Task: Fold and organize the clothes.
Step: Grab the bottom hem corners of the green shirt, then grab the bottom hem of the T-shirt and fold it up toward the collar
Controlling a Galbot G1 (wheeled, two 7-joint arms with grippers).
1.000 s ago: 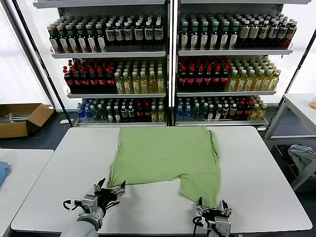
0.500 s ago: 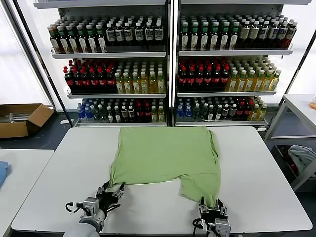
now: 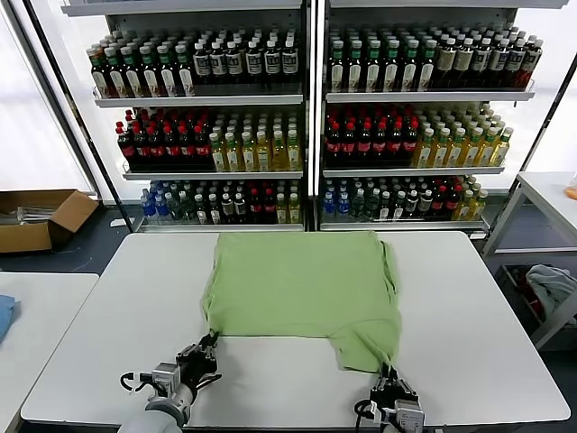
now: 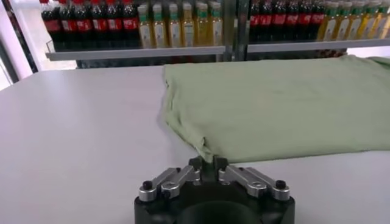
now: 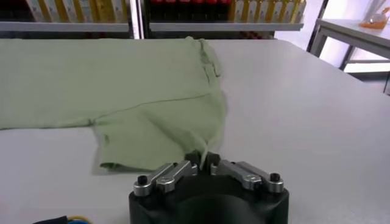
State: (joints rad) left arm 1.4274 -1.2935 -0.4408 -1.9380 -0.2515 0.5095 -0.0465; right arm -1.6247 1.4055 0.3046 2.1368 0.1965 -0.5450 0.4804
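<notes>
Clothes (image 3: 302, 289): no print or writing legible; left pincer (image 3: 208, 347) & right pincer (image 3: 390, 377) each clenched on hem.

The head view looks down over the table (image 3: 505, 298); both wrist views skim it low, facing the shelves (image 4: 152, 53).

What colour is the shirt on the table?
Plain light green shirt; no print shows. Clearest in the head view.

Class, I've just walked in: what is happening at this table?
A two-armed robot is folding a light green shirt spread on a white table. The left gripper is shut on the shirt's near left corner; the right gripper is shut on its near right corner. No fold is made yet.
</notes>
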